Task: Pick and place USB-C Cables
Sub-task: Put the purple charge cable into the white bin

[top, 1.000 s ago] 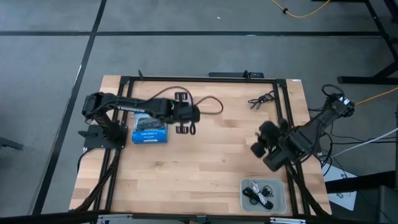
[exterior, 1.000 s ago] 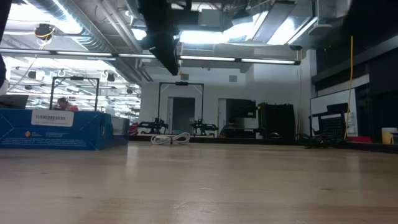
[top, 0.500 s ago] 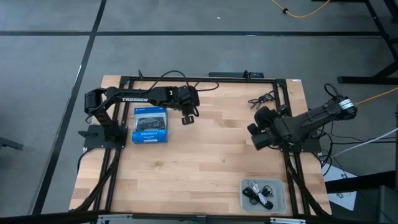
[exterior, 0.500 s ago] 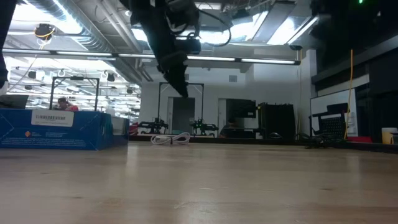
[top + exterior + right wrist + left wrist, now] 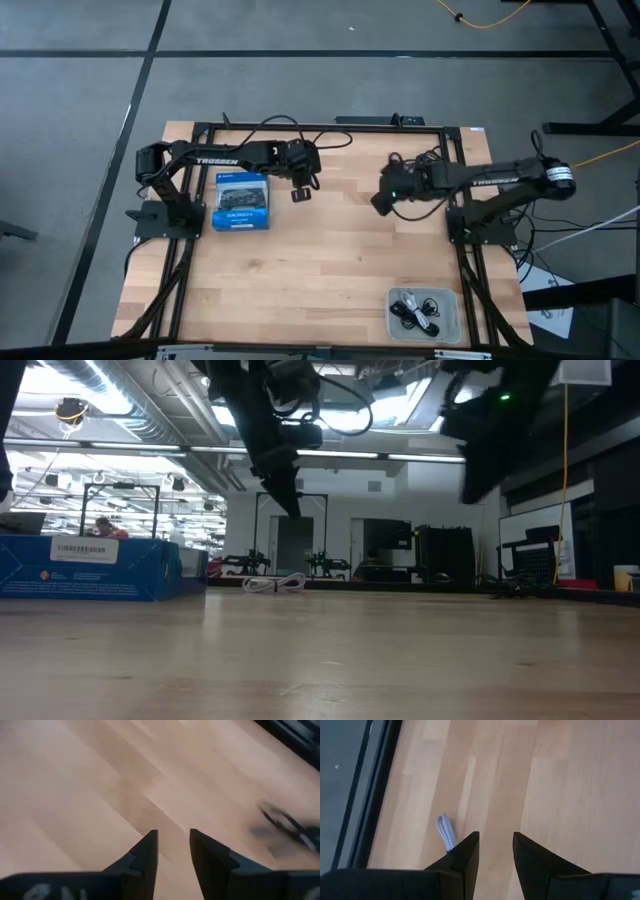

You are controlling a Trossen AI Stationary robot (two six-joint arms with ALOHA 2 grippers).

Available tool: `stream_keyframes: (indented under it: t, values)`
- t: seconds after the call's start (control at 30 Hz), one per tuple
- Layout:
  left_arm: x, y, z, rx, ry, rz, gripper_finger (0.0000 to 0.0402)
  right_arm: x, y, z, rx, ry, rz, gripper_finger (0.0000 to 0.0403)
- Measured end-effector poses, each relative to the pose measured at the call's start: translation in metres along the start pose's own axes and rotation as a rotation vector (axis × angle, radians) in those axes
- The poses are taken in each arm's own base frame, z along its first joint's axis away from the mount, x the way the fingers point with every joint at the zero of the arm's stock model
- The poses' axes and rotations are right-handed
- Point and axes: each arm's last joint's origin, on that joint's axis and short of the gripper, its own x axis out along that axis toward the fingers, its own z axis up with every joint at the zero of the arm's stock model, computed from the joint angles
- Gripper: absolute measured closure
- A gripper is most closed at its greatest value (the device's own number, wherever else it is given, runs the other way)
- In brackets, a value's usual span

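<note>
Light wooden desk (image 5: 330, 250): a blue rectangular box picturing a game controller (image 5: 240, 202) lies near its left side, a loose black USB-C cable (image 5: 424, 158) near the far right corner, a pale grey-white coiled cable (image 5: 277, 583) at the far edge, and a grey plastic tray (image 5: 452, 300) of black and white bundled cables sits at the near right corner. Left hand (image 5: 301, 189): above the desk just right of the box, fingers narrowly apart, holding nothing. Right hand (image 5: 385, 196): above the desk beside the black cable, fingers narrowly apart, empty.

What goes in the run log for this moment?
left gripper: open, above pale coiled cable | right gripper: open, near black cable bundle | clear tray: holds cables
</note>
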Motion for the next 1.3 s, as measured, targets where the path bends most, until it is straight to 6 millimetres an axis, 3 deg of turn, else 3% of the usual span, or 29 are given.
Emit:
stream_keyframes:
  t: [0.2, 0.33, 0.77, 1.3]
  values:
    - [0.001, 0.003, -0.001, 0.015, 0.009, 0.004, 0.029, 0.013, -0.007, 0.028, -0.1, -0.038, 0.262, 0.0287]
    - [0.002, 0.007, -0.004, 0.007, 0.031, 0.008, 0.029, 0.019, -0.022, 0.031, -0.113, 0.027, 0.244, 0.0287]
    - [0.004, 0.021, -0.007, -0.035, 0.048, 0.028, 0.029, 0.036, -0.045, 0.021, -0.066, 0.135, 0.157, 0.0287]
    - [0.009, 0.02, 0.006, -0.119, -0.095, -0.082, 0.029, 0.032, -0.056, 0.0, -0.201, 0.349, 0.075, 0.0287]
